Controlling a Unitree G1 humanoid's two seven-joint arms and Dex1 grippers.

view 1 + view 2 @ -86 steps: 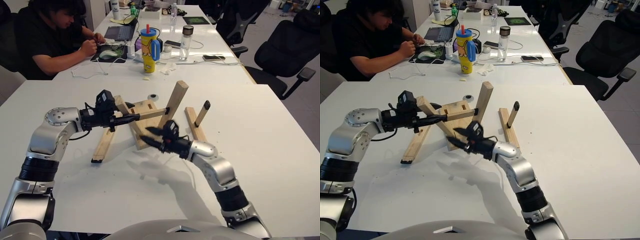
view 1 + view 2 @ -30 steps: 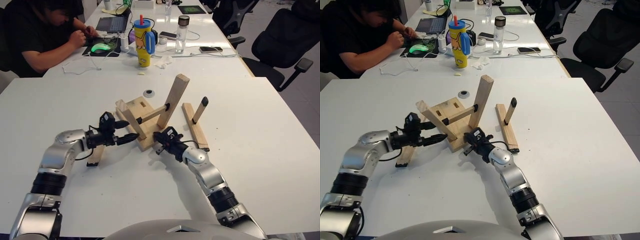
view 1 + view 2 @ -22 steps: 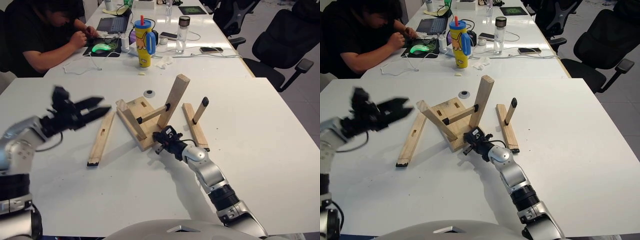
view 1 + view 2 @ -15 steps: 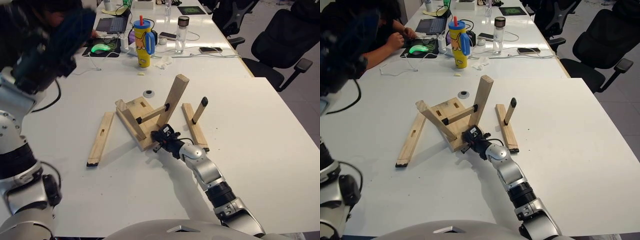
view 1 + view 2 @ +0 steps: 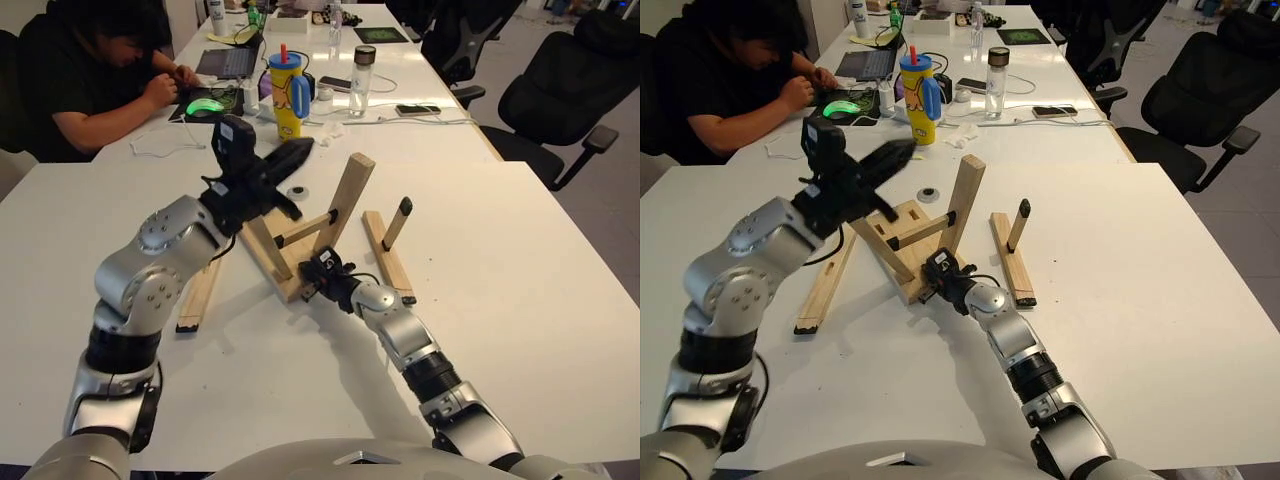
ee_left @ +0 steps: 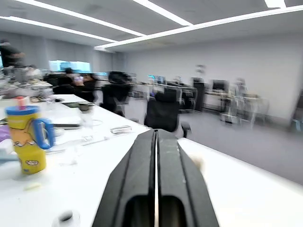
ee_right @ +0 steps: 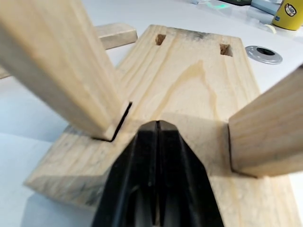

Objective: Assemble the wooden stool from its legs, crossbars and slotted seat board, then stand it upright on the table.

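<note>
Your right arm stretches low over the table (image 5: 520,260). Its gripper (image 5: 315,276) sits at the near end of the seat board (image 5: 902,218), fingers pressed together on nothing, tips against the board's face between two fitted legs.

The board lies mid-table, pale wood, with two slots showing at its far end. One fitted leg (image 5: 262,245) leans left and the other (image 5: 346,203) leans right, with a crossbar (image 5: 305,230) joining them.

A loose leg (image 5: 200,290) lies just left of the board. To the right, another leg (image 5: 390,258) lies flat with a dark-tipped bar (image 5: 398,222) standing in it. White tabletop runs wide from there to the right edge.

Your left arm is raised with the elbow bent. Its gripper (image 5: 298,150) hangs above the board's far end, fingers closed and holding nothing.

A metal disc (image 5: 928,194) lies near the far edge.
</note>
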